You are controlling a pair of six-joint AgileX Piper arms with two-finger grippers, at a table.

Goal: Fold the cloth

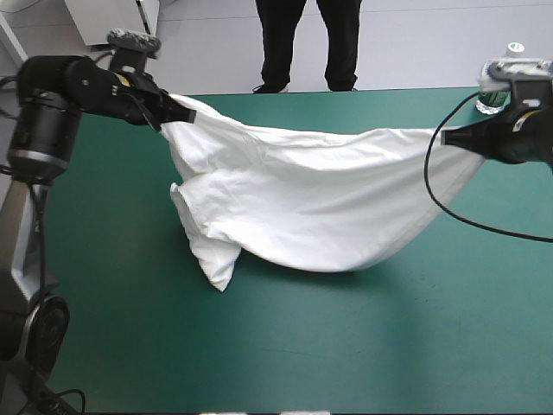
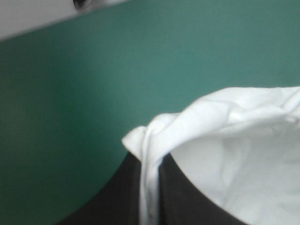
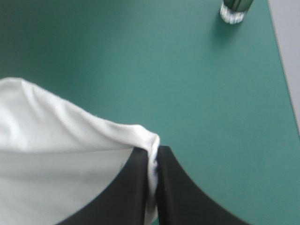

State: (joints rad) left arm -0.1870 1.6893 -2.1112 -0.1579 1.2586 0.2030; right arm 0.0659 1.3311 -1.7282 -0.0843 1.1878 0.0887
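The white T-shirt (image 1: pixel 302 194) hangs stretched between both grippers above the teal-green table, sagging in the middle, with a loose fold drooping toward the table at its lower left. My left gripper (image 1: pixel 180 112) is shut on one corner of it at the far left. My right gripper (image 1: pixel 445 137) is shut on the opposite corner at the far right. In the left wrist view the T-shirt (image 2: pixel 234 140) is pinched between the black fingers (image 2: pixel 117 197). Cloth of the T-shirt (image 3: pixel 61 154) also bunches between the right fingers (image 3: pixel 136 187).
A bottle (image 1: pixel 494 95) stands near the table's far right corner, close behind my right gripper; its base (image 3: pixel 234 9) shows ahead of that gripper. Bare teal-green cover (image 1: pixel 346 346) spreads across the near half of the table.
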